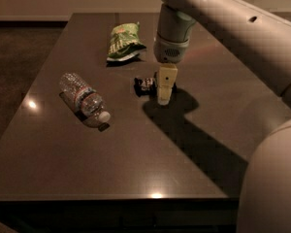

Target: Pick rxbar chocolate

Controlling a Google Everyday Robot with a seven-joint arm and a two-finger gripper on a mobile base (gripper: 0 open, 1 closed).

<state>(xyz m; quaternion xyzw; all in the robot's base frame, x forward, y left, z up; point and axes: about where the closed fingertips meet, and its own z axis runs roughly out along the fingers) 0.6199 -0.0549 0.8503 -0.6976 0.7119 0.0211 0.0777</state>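
Note:
The rxbar chocolate (145,85), a small flat black wrapper with pale lettering, lies near the middle of the dark table (136,159). My gripper (164,98) points straight down over the bar's right end and hides that part. Its tip is at or just above the table surface. Only the left half of the bar shows. The pale arm comes in from the upper right.
A clear water bottle (83,100) lies on its side to the left of the bar. A green snack bag (123,42) lies behind the bar toward the far edge. The arm's shadow falls on the table to the right.

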